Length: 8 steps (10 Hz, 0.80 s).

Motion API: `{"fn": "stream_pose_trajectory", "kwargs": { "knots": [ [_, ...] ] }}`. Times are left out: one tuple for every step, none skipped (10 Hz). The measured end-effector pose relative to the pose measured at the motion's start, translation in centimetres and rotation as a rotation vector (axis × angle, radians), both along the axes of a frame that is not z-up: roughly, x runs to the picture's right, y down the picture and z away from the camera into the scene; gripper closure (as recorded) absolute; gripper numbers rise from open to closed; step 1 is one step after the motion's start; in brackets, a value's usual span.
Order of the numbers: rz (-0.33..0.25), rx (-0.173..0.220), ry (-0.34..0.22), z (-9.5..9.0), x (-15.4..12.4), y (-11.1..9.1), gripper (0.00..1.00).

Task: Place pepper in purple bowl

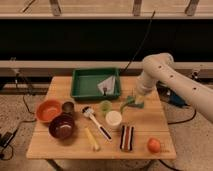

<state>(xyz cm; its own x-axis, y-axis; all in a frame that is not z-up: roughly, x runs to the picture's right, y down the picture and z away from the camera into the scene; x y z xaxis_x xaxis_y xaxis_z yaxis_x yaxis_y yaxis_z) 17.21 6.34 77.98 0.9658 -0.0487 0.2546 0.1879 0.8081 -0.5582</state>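
The purple bowl (62,126) stands at the front left of the wooden table (150,117), beside the orange bowl (48,110). My gripper (134,103) hangs well above the table right of centre, under the white arm (155,75). The slim green pepper (125,106) sticks out left and down from the gripper and is carried with it, well above the table. It is well to the right of the purple bowl.
A green tray (80,82) holding white paper (106,85) is at the back. A metal can (67,107), small green cup (105,106), white round cup (113,119), white-handled brush (96,121), yellow stick (91,138), striped packet (127,137) and orange fruit (154,145) lie around.
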Motion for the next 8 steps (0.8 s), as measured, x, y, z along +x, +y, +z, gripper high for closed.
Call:
{"fn": "stream_pose_trajectory", "kwargs": {
  "knots": [
    [-0.02,0.001,-0.019,0.0,-1.2,0.2,0.96],
    [-0.039,0.001,-0.038,0.0,-2.8,0.4,0.96],
    [-0.064,-0.001,-0.064,0.0,-5.7,0.8,0.96],
    [-0.08,-0.004,-0.081,0.1,-7.8,1.1,0.96],
    [-0.096,-0.006,-0.098,0.1,-9.8,1.3,0.96],
    [-0.125,-0.013,-0.129,0.1,-13.3,1.7,0.96],
    [-0.143,-0.017,-0.149,0.2,-15.5,1.9,0.96],
    [-0.16,-0.021,-0.169,0.2,-17.5,2.1,0.96]
  ]
}}
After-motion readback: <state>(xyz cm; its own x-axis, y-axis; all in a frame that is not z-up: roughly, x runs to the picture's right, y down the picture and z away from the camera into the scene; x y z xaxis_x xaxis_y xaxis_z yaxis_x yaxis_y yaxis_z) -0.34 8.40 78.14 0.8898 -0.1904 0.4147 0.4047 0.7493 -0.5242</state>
